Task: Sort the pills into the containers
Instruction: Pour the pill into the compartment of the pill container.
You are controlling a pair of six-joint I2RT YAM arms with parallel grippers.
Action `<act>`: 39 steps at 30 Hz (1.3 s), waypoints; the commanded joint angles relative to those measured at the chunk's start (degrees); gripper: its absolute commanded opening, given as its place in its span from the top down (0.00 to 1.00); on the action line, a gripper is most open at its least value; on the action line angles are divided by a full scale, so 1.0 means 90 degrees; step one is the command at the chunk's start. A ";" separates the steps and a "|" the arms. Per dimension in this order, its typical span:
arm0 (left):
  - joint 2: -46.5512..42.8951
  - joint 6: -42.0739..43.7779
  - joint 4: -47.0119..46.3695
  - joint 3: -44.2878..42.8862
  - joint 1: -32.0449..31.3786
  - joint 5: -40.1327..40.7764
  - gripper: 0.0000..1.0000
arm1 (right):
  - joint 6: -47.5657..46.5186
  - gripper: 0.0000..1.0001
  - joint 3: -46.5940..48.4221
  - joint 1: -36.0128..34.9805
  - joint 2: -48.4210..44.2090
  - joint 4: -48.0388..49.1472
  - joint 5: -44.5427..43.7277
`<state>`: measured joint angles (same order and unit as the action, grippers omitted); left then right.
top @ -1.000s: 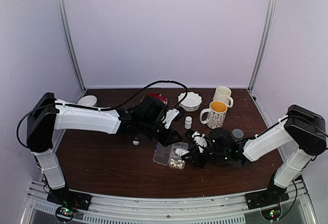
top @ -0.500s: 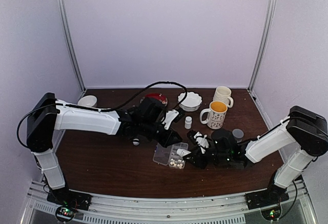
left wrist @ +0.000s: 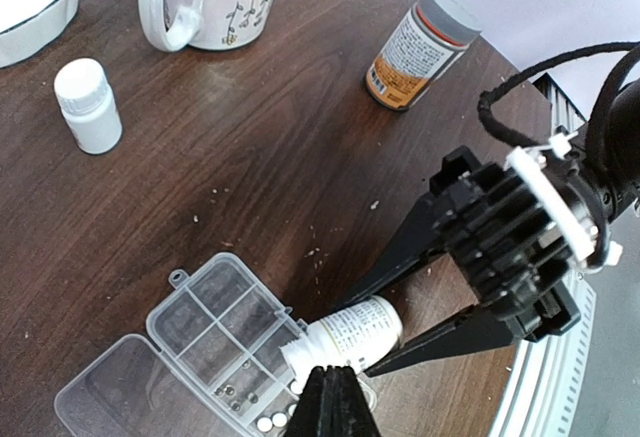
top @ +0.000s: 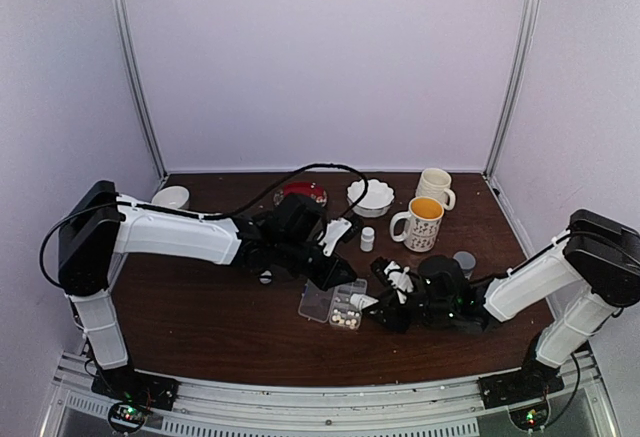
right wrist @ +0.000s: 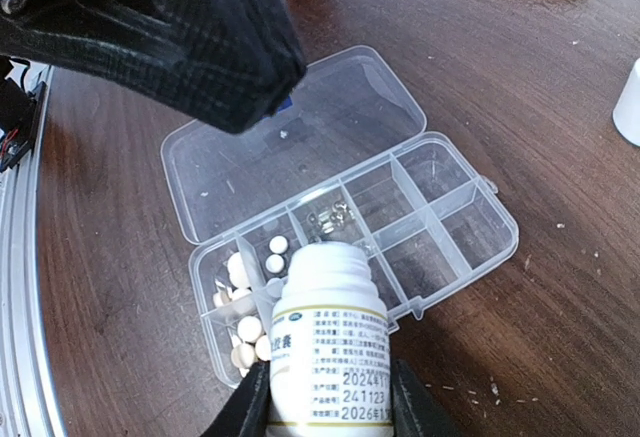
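The clear pill box [right wrist: 440, 242] lies open, its lid [right wrist: 290, 137] flat beside it. Cream round pills [right wrist: 240, 302] fill its end containers, and two smaller white ones [right wrist: 272, 254] sit in the neighbouring cell. My right gripper [right wrist: 328, 402] is shut on an uncapped white bottle [right wrist: 325, 342], tilted with its mouth over the box's near row. The same bottle [left wrist: 350, 332] shows in the left wrist view, and the pill box [top: 320, 302] in the top view. My left gripper [left wrist: 335, 382] is shut on nothing and hovers just above the bottle's mouth.
Two mugs [top: 420, 222] [top: 435, 187], a white scalloped bowl [top: 371, 197] and a red plate [top: 300, 192] stand at the back. A small white capped bottle [left wrist: 88, 105] and an orange grey-capped bottle [left wrist: 415, 47] stand near the box. A small white bowl [top: 171, 197] sits far left.
The right arm has shifted slightly right with the bottle. The left arm has edged right, uncovering more of the red plate.
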<state>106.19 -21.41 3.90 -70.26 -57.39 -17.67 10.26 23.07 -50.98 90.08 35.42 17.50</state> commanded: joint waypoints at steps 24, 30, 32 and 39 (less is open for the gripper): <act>0.0517 -0.0019 -0.0394 -0.0572 -0.0090 -0.0330 1.00 | 0.0117 1.00 -0.0400 0.0137 0.0000 0.0782 -0.0130; 0.0587 -0.0015 -0.0290 -0.0772 -0.0151 -0.0369 1.00 | 0.0100 1.00 -0.0386 0.0137 0.0018 0.0754 -0.0141; 0.0582 0.0004 -0.0258 -0.0757 -0.0171 -0.0344 1.00 | 0.0097 1.00 -0.0379 0.0138 0.0002 0.0745 -0.0169; 0.0995 0.0138 0.0170 -0.0613 -0.0209 -0.0254 1.00 | 0.0091 1.00 -0.0347 0.0137 0.0033 0.0712 -0.0164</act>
<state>111.94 -21.34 3.16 -75.48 -58.74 -20.21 10.83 20.08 -50.04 89.80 40.77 17.47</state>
